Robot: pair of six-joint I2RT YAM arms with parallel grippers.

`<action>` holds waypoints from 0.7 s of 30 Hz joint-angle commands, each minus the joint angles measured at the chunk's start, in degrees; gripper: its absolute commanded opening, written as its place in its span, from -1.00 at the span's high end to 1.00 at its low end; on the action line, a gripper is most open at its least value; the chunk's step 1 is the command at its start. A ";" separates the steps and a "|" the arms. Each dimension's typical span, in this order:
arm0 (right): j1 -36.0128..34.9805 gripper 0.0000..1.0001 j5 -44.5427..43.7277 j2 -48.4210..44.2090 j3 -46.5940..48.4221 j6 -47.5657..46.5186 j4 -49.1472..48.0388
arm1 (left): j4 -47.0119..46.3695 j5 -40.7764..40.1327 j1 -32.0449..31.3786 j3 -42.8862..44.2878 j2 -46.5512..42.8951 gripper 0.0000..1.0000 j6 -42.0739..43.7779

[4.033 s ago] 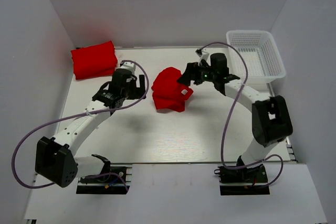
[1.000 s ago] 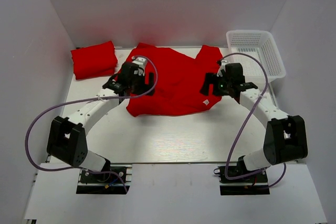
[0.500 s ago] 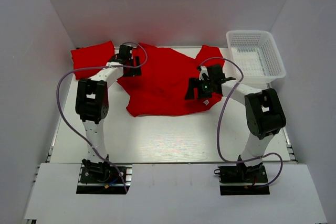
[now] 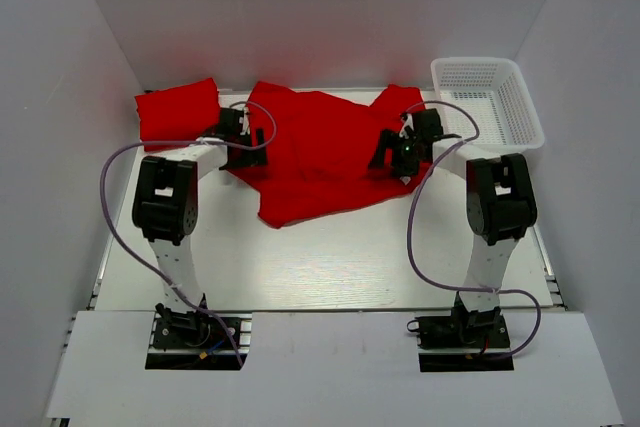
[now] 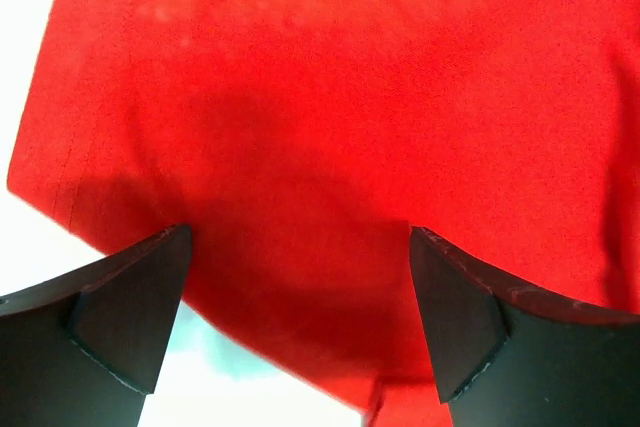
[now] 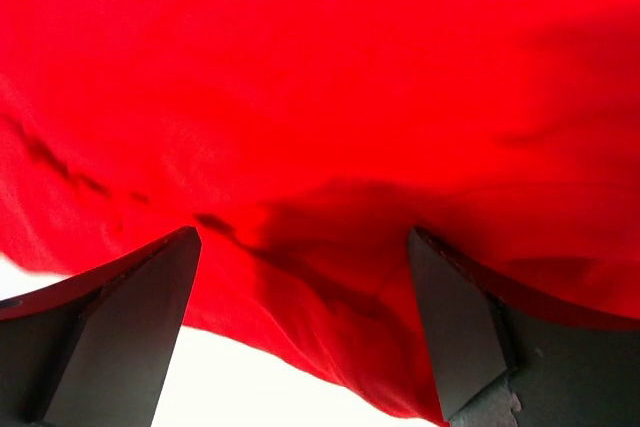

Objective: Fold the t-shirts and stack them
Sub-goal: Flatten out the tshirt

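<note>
A red t-shirt (image 4: 320,152) lies spread out and a little rumpled across the back middle of the table. A second red t-shirt (image 4: 178,112) lies folded at the back left. My left gripper (image 4: 245,142) is open, low over the spread shirt's left edge. In the left wrist view (image 5: 300,237) its jaws stand wide apart over flat red cloth (image 5: 330,97) near its hem. My right gripper (image 4: 395,155) is open over the shirt's right side. In the right wrist view (image 6: 305,237) its jaws stand wide over wrinkled red cloth (image 6: 320,77), holding nothing.
A white mesh basket (image 4: 500,87) stands at the back right corner, just beyond the right arm. White walls close in the back and both sides. Bare white table (image 4: 320,257) lies in front of the shirt.
The bunched shirt has been pulled out flat. In the last half second the left gripper moved slightly nearer along the left edge, the right gripper moved right and back, and the hem shifted.
</note>
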State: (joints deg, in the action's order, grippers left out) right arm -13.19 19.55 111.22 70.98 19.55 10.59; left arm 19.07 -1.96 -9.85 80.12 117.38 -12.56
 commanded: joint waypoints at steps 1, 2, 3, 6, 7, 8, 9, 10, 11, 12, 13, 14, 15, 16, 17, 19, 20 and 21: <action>3.52 -0.81 -5.49 5.05 4.59 -0.65 3.91 | 6.16 10.11 -1.32 -13.27 -6.25 -1.00 -4.66; 4.13 -0.81 -5.05 7.32 5.65 -2.48 4.00 | 3.81 15.00 -1.84 -16.36 -8.29 -1.00 -5.89; 4.57 -0.81 -4.70 8.22 8.53 -3.28 4.09 | 2.39 18.36 -1.84 -19.35 -10.22 -1.00 -7.03; 5.10 -0.81 -5.22 12.79 17.31 -8.29 5.84 | -1.49 27.61 -3.51 -29.64 -18.05 -1.00 -9.41; 5.02 -0.81 -7.40 13.23 20.66 -10.30 6.02 | -1.49 28.40 -3.51 -30.54 -19.89 -1.00 -10.02; 5.02 -0.81 -8.38 14.02 21.99 -11.71 6.02 | -0.80 27.72 -4.38 -31.16 -23.65 -1.00 -10.03; 4.93 -0.81 -9.00 14.03 25.14 -12.86 7.24 | -0.09 26.66 -5.09 -31.16 -25.61 -1.00 -10.03; 4.75 -0.81 -9.00 13.42 27.35 -14.61 7.77 | 0.61 23.00 -5.09 -31.16 -27.36 -1.00 -10.03; 4.23 -0.81 -9.00 12.89 28.24 -16.72 7.95 | 2.18 20.44 -5.09 -30.38 -28.95 -1.00 -10.03; 3.70 -0.81 -8.92 11.23 28.25 -17.70 8.65 | 3.33 17.63 -5.09 -28.63 -31.23 -1.00 -9.42; 2.92 -0.81 -8.83 8.78 27.29 -19.01 8.75 | 4.56 14.47 -5.09 -27.57 -31.95 -1.00 -9.42; 2.39 -0.81 -9.70 7.36 26.24 -19.28 8.75 | 5.96 9.04 -4.31 -26.60 -32.47 -1.00 -10.20; 1.25 -0.81 -10.49 2.56 21.62 -21.29 8.83 | 8.94 6.29 -3.69 -24.68 -32.48 -1.00 -10.90; -0.15 -0.81 -11.46 0.95 19.92 -22.09 8.75 | 10.71 -0.87 -3.69 -23.61 -33.09 -1.00 -11.78; -1.13 -0.81 -14.86 -0.55 18.16 -23.14 8.83 | 12.46 -4.16 -3.69 -22.82 -33.79 -1.00 -12.75; -5.52 -0.81 -16.55 -6.79 11.57 -24.65 9.10 | 15.46 -8.74 -2.99 -22.28 -35.02 -1.00 -15.47; -6.84 -0.81 -16.56 -8.02 10.16 -25.43 9.27 | 15.47 -9.90 -2.46 -23.76 -36.86 -1.00 -16.26; -9.55 -0.81 -16.39 -10.21 8.14 -25.35 9.53 | 15.47 -9.91 -2.46 -24.56 -37.66 -1.00 -16.79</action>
State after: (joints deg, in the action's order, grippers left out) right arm -17.39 5.61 106.85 82.61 -1.52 19.03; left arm 29.26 -2.46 -12.84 55.99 84.23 -25.71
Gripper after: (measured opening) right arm 0.904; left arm 0.992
